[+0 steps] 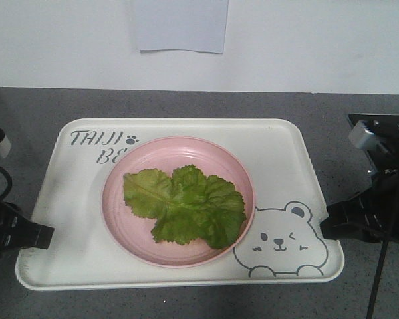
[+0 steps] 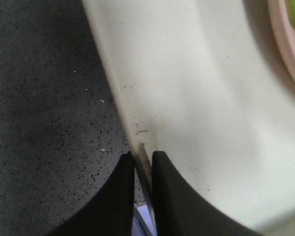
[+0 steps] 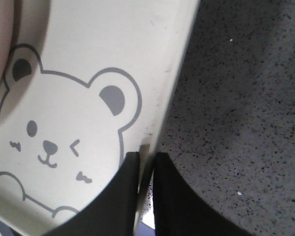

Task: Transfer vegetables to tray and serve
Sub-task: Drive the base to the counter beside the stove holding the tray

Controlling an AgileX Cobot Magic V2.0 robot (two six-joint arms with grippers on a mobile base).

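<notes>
The left pincer (image 2: pixel 143 160) is closing tightly on the left rim of the tray (image 1: pixel 73 199), which is held up above the grey worktop (image 1: pixel 186 103). The vegetables (image 1: pixel 186 205) are resting on a pink plate (image 1: pixel 136 236) sitting on the tray. Toward the worktop's right edge, the right pincer (image 3: pixel 146 161) is clamping the tray's right rim beside the bear drawing (image 1: pixel 279 242).
</notes>
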